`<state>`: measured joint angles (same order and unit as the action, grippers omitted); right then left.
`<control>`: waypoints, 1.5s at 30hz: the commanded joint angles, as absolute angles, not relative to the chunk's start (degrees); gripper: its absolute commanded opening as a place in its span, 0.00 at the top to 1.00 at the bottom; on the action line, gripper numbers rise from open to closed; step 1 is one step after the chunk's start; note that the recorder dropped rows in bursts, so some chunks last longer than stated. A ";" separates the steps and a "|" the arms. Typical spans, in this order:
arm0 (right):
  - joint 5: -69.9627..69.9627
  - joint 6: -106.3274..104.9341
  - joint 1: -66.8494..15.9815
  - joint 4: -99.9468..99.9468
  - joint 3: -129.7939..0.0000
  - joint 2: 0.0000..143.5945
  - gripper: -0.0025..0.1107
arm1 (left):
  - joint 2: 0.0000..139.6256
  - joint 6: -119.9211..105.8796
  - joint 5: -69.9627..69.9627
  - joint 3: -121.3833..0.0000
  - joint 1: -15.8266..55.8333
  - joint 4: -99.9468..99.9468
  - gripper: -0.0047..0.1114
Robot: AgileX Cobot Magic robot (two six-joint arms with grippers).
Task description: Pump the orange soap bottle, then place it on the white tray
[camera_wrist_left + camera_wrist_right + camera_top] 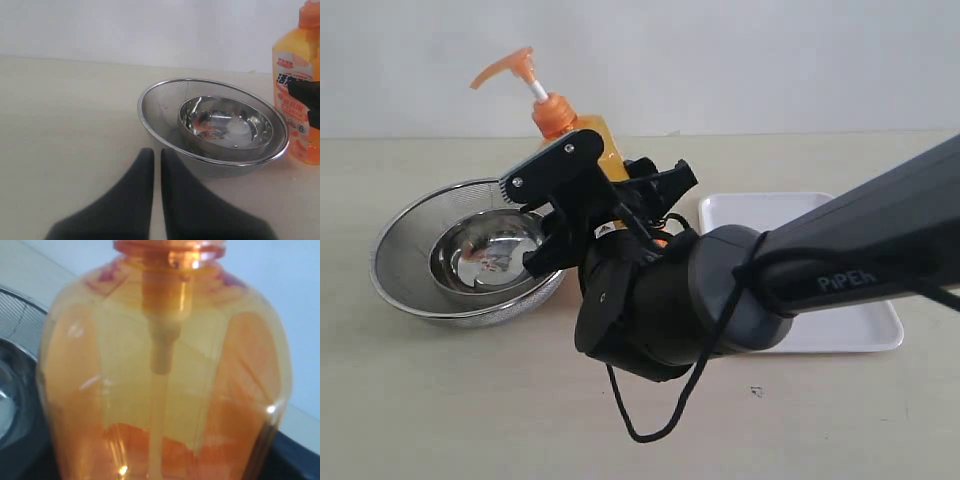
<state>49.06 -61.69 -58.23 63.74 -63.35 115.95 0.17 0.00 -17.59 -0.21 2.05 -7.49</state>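
The orange soap bottle (pixel 598 140) leans to the left beside the strainer, its orange pump head (pixel 510 66) raised on a white stem. My right gripper (pixel 610 195) reaches in from the right and is opening around the bottle's body, with a black finger (pixel 550 168) on either side. The arm hides the bottle's lower half in the exterior view. The translucent orange soap bottle (pixel 165 390) fills the right wrist view. Its labelled front (pixel 295 100) shows in the left wrist view. The white tray (pixel 765 210) lies flat behind and to the right of the arm. My left gripper (pixel 157 152) hovers over bare table, shut and empty.
A round steel mesh strainer (pixel 405 255) with a smaller steel bowl (pixel 485 250) inside sits just left of the bottle. The same strainer (pixel 150 107) lies just ahead of my left gripper. A loose black cable (pixel 650 425) hangs from the right arm to the tabletop.
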 commanded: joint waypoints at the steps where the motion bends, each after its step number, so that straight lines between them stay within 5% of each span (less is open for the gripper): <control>1: 48.38 -53.15 -58.24 66.86 -63.43 115.81 0.98 | 0.00 -0.47 -17.17 0.00 1.87 -7.40 0.92; 35: 52.43 -50.02 -58.24 77.00 -63.43 115.81 0.98 | 0.00 -0.47 -17.17 0.00 1.87 -7.40 0.92; 45: 51.78 -64.47 -58.24 76.50 -63.43 115.81 0.98 | 0.00 -0.47 -17.17 0.00 1.87 -7.40 0.92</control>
<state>53.18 -59.44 -58.26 75.09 -63.79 115.73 0.17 0.00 -17.59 -0.21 2.05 -7.49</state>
